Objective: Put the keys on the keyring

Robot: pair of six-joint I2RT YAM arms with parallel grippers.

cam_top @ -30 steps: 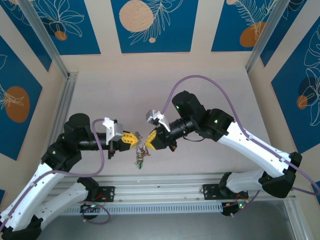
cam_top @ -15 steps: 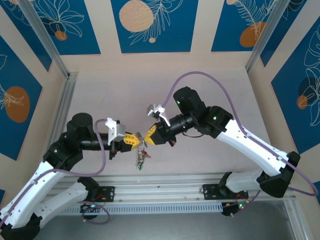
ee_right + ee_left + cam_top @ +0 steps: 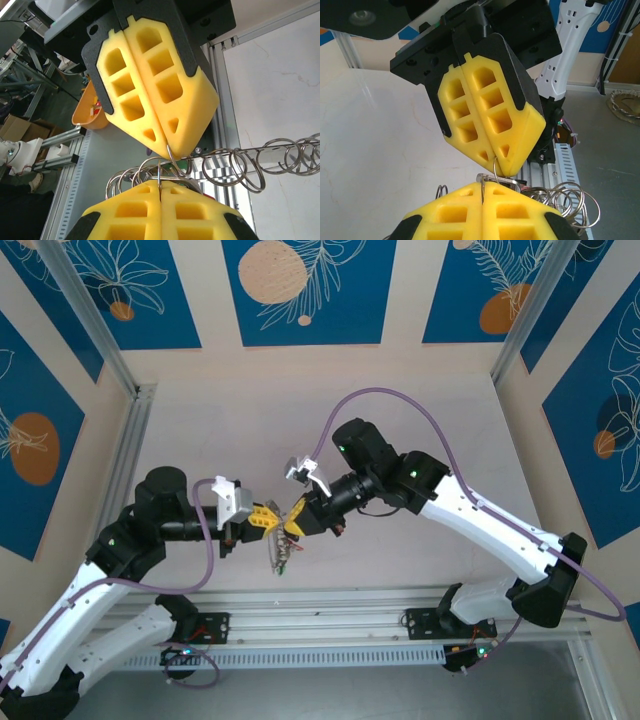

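1. Yellow foam fingers of the right gripper are pressed flat together in the left wrist view. Their tips pinch a thin grey wire of the keyring.
2. The left gripper sits at the bottom of that same view, just below. It is also closed, and the wire runs down into the seam between its fingers, so both grippers clamp the one hoop.
3. From the top camera, the two grippers meet almost tip to tip over the pale table. They sit between the arms, close to the table's near edge.
4. Most of the keyring hangs down from that meeting point as a narrow, tangled bundle.
5. The keys are within the hanging bundle, where a fleck of green shows near the lower end. They are too small in the top view to tell apart, and whether any is threaded on the hoop cannot be told.
6. In the right wrist view, small split rings are strung along the wire. They trail off to the right of the pinch, and more loops are bunched just behind the right gripper's fingertips.
7. An aluminium rail runs along the near edge of the table, below the hanging bundle.
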